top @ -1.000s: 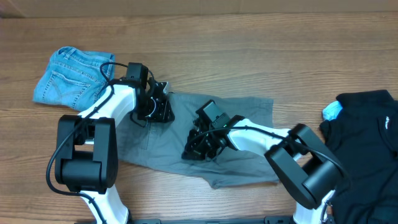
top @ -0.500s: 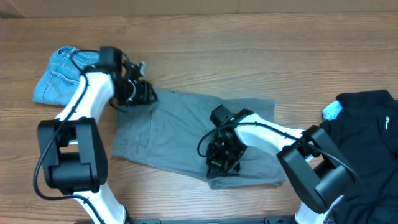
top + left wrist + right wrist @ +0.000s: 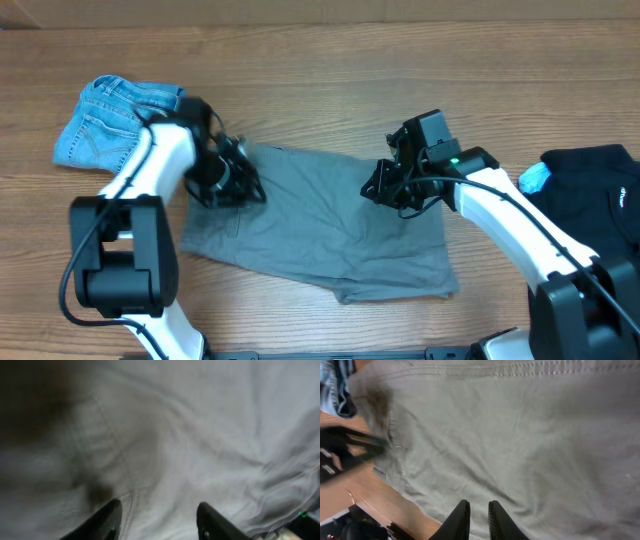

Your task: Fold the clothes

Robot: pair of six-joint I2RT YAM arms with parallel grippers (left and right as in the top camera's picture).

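Observation:
The grey shorts (image 3: 320, 225) lie spread flat in the middle of the table, a stitched edge to the back. My left gripper (image 3: 243, 184) hovers over their upper left part. In the left wrist view it (image 3: 159, 511) stands open, with only blurred grey cloth (image 3: 200, 425) under it. My right gripper (image 3: 386, 188) hangs over the upper right part of the shorts. In its wrist view its jaws (image 3: 478, 506) stand a narrow gap apart with nothing between them, above the cloth (image 3: 520, 435). Folded denim shorts (image 3: 110, 120) lie at the far left. A black garment (image 3: 590, 230) lies at the right edge.
A small light-blue item (image 3: 533, 178) sits at the black garment's left edge. Bare wooden table (image 3: 330, 90) runs behind the shorts. The right wrist view shows the table's near edge (image 3: 385, 505), a corner of denim (image 3: 332, 385) and the blurred left arm (image 3: 345, 455).
The right gripper left the lower hem, rose to the upper right of the shorts and parted slightly. The left gripper rose over the left part and opened wider. The shorts now lie flatter.

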